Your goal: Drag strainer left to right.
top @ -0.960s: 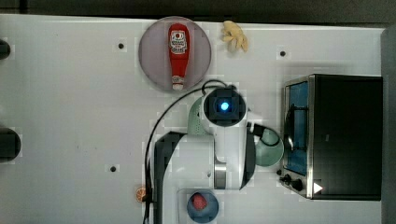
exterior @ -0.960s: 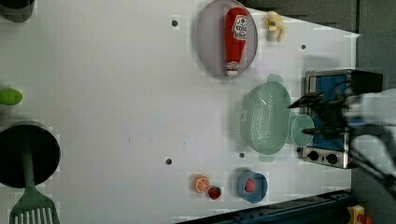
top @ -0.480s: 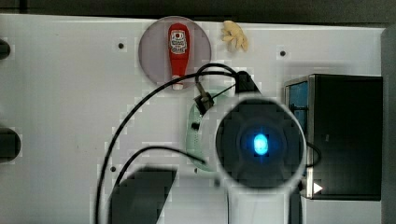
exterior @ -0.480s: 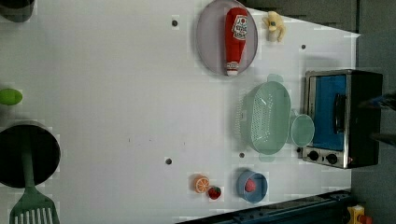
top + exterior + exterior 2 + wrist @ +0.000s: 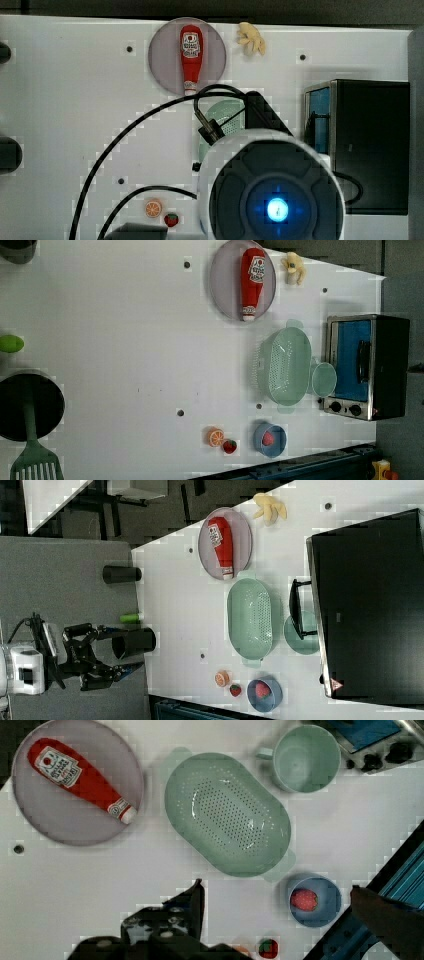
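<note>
White table [image 5: 125, 340]: we see ketchup bottle [image 5: 252, 280] on plate [image 5: 222, 285], empty strainer [image 5: 285, 365] centre-right, gripper [image 5: 122, 655] spread wide.

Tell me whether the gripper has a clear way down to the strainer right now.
Probably yes. The gripper is open and well above the table, and the strainer lies uncovered with nothing inside it. The mug sits close beside it and the plate is near one end, so a descent should stay over the strainer's middle.

White label on red ketchup bottle [image 5: 80, 777], print unreadable, warning triangle sticker on toaster oven [image 5: 336, 684]
</note>
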### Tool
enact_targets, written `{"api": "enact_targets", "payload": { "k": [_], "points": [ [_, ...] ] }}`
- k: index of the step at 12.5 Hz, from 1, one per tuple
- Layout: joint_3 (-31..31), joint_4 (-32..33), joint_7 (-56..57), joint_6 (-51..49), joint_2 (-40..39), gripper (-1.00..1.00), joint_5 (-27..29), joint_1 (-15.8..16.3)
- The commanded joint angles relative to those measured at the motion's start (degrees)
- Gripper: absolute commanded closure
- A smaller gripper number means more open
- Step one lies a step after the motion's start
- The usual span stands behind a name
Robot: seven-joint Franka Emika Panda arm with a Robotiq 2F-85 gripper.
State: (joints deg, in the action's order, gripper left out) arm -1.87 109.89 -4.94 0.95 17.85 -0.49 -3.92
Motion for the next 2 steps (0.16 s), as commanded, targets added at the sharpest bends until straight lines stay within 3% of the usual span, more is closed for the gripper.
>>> {"api": "enact_targets", "payload": {
  "k": [1, 2],
  "points": [
    [0.9, 1.0, 4.0, -1.2, -3.2, -1.00, 0.7, -1.1],
    [0.9, 1.0, 4.0, -1.2, -3.5, -1.00, 0.7, -1.1]
  ]
}}
